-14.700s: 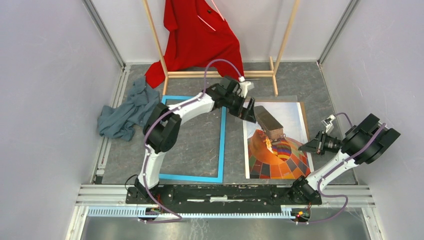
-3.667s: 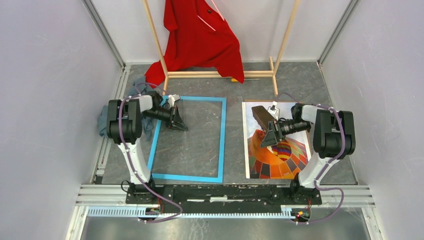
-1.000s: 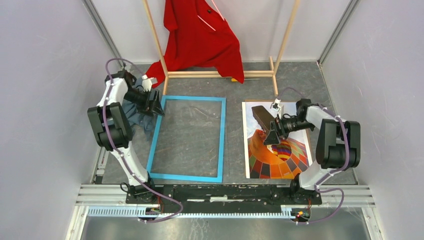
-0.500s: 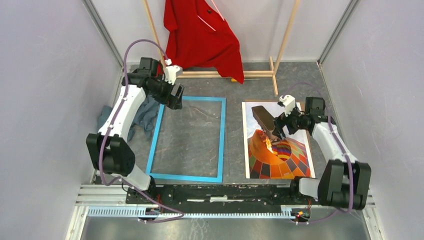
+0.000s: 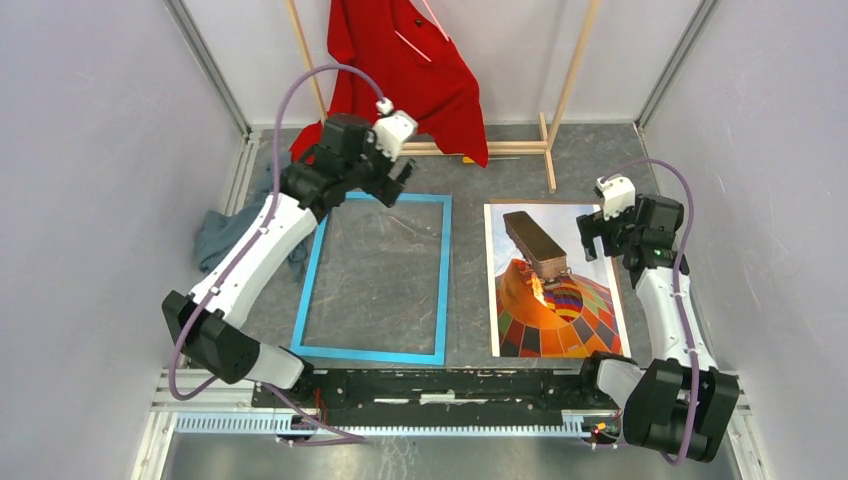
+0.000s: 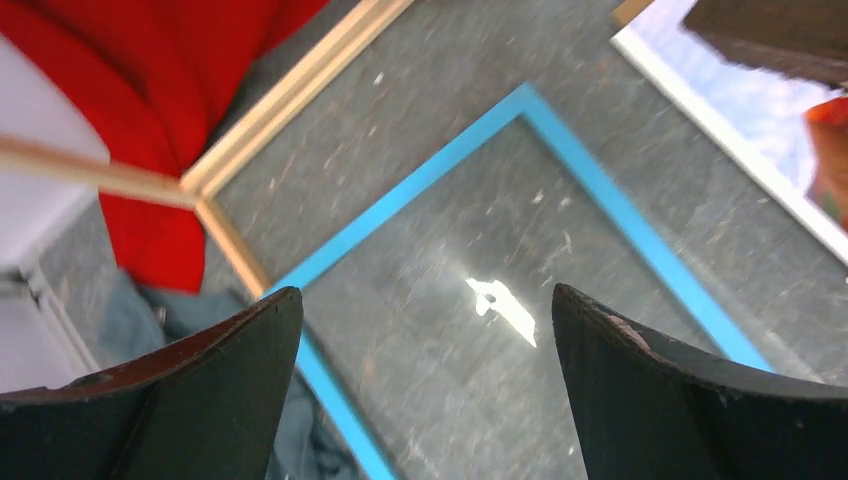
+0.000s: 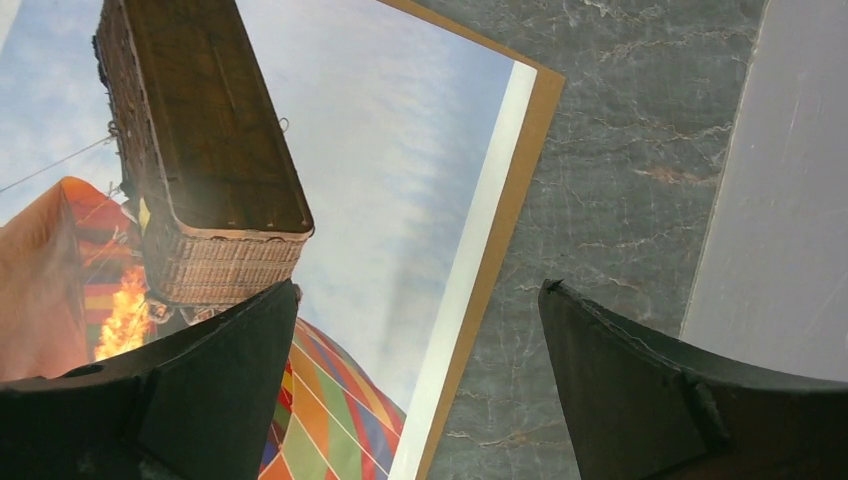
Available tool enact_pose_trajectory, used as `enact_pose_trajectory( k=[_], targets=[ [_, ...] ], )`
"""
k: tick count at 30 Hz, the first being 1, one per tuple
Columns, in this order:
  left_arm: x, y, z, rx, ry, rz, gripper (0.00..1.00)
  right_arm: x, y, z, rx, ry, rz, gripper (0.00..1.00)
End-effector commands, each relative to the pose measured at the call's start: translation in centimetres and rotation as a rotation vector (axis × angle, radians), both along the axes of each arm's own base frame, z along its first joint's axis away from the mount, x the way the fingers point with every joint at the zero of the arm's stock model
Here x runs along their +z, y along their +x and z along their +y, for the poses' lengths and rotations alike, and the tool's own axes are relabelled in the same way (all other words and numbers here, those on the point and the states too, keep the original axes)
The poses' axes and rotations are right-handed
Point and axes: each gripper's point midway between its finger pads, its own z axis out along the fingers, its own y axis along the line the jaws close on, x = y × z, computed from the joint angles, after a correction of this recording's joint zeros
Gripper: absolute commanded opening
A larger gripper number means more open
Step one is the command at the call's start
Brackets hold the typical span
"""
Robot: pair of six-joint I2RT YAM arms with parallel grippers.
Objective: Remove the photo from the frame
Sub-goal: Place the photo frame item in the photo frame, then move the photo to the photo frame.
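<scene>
The frame (image 5: 444,280), a light blue border around a glass pane, lies flat on the grey floor at centre left. The photo (image 5: 555,290) of an orange-red balloon lies to its right, outside the frame, on a brown backing board (image 5: 545,203). My left gripper (image 5: 395,185) hovers open above the frame's far edge. In the left wrist view the blue border (image 6: 620,215) runs between the fingers of the left gripper (image 6: 425,290). My right gripper (image 5: 592,235) hangs open over the photo's far right corner. The right wrist view shows the photo (image 7: 400,150) and board edge (image 7: 510,230) below the empty right gripper (image 7: 419,285).
A wooden clothes rack (image 5: 440,148) stands at the back with a red garment (image 5: 400,70) hanging on it. A blue-grey cloth (image 5: 225,235) lies crumpled left of the frame. Pale walls close in on both sides.
The left arm has swung up and right, from the frame's far left corner to above its far edge. The right gripper has drawn back to the right, off the photo's basket.
</scene>
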Motion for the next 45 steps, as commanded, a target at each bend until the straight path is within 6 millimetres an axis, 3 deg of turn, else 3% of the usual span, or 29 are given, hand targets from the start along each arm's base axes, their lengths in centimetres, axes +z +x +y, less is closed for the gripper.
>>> enact_pose_trajectory(
  k=[1,5,10,16,24,29,33,38,45],
  targets=[
    [2.6,0.0,-5.7,-0.046,-0.059,-0.110,1.00,2.6,0.7,0.7,0.011,0.038,-0.077,0.98],
    [1.0,-0.7,-11.8,-0.146,-0.176,0.002,1.00,2.2,0.4,2.5,0.082,0.101,-0.082,0.98],
    [-1.9,-1.7,-18.2,-0.258,-0.345,0.190,1.00,-0.3,0.0,2.8,0.110,0.117,-0.015,0.98],
    [-5.4,-2.4,-22.8,-0.300,-0.481,0.397,1.00,-2.0,0.0,3.0,0.112,0.145,0.036,0.98],
    [-12.7,-0.8,-23.9,-0.086,-0.470,0.556,1.00,-2.9,0.1,2.3,0.082,0.130,0.056,0.98],
    [-15.9,-0.3,-25.7,-0.063,-0.491,0.662,1.00,-3.3,0.0,2.2,0.083,0.133,0.076,0.98],
    [-18.8,0.4,-25.6,0.029,-0.485,0.706,1.00,-3.2,0.0,2.1,0.080,0.133,0.070,0.98],
    [-20.7,0.7,-25.8,0.097,-0.511,0.771,1.00,-3.2,0.0,2.0,0.078,0.133,0.068,0.98],
    [-22.7,-0.6,-26.7,0.090,-0.554,0.893,1.00,-3.9,-0.1,1.6,0.063,0.119,0.092,0.98]
  ],
)
